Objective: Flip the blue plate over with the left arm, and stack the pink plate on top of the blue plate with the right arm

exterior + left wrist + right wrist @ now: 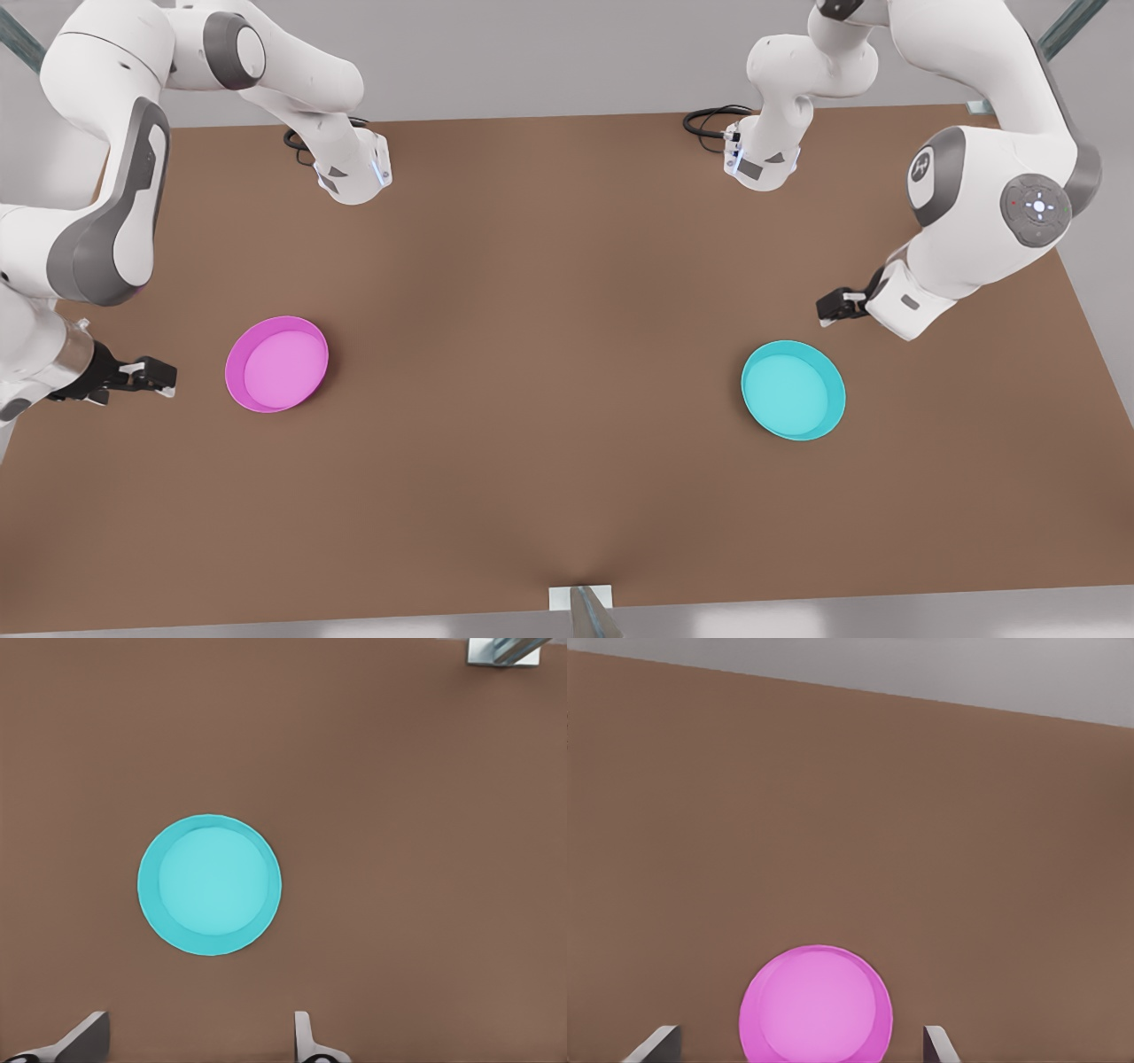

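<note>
The blue plate (793, 390) lies open side up on the brown table at the front view's right, and it also appears in the left wrist view (210, 884). My left gripper (830, 307) hovers just behind it, apart from it; its fingers (84, 1041) are spread wide, so it is open. At the front view's left the pink plate (276, 363) rests rim up, seen too from the right wrist (815, 1005). My right gripper (162, 376) hangs beside its outer edge without touching, open, with one fingertip (937, 1045) showing on each side of the plate.
Both arm bases (354, 168) (762, 159) stand at the table's back edge with black cables (709, 120). A small white bracket (580, 601) sits at the middle of the front edge. Bare brown table (549, 354) spans the wide gap between the plates.
</note>
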Tool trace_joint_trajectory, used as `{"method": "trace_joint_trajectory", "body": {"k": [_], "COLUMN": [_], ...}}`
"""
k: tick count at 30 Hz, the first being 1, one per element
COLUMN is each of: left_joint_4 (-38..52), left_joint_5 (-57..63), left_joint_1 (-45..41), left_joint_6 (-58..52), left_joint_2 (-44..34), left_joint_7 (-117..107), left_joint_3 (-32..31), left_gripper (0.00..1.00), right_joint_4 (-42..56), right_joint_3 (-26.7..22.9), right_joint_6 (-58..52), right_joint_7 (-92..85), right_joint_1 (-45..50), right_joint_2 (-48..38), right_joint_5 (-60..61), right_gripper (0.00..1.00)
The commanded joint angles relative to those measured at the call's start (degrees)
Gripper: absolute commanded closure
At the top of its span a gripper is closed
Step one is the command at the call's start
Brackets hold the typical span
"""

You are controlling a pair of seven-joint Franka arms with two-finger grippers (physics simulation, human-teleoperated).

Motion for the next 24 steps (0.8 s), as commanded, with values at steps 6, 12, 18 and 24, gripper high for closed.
{"method": "trace_joint_trajectory", "body": {"k": [6,12,18,24], "left_joint_4": [-6.92,-17.48,-26.01,-26.81], "left_joint_5": [-2.96,-7.7,-20.1,-20.01], "left_joint_1": [7.13,19.53,29.82,29.73], "left_joint_6": [10.43,28.91,38.15,40.08], "left_joint_2": [15.8,18.0,20.46,21.86], "left_joint_7": [2.1,16.7,26.28,29.27], "left_joint_3": [-0.62,-4.48,-11.6,-11.52], "left_gripper": [0.0,0.0,0.0,0.0], "right_joint_4": [-0.1,-0.1,-0.19,0.16], "right_joint_3": [0.07,0.07,-0.02,-0.54], "right_joint_6": [0.01,-0.17,-0.34,0.1], "right_joint_7": [0.09,0.09,0.09,0.09], "right_joint_1": [0.78,0.87,1.48,1.4], "right_joint_2": [0.54,0.45,0.54,0.54], "right_joint_5": [-0.05,-0.05,-0.14,-0.05], "right_gripper": [0.0,0.0,0.0,0.0]}}
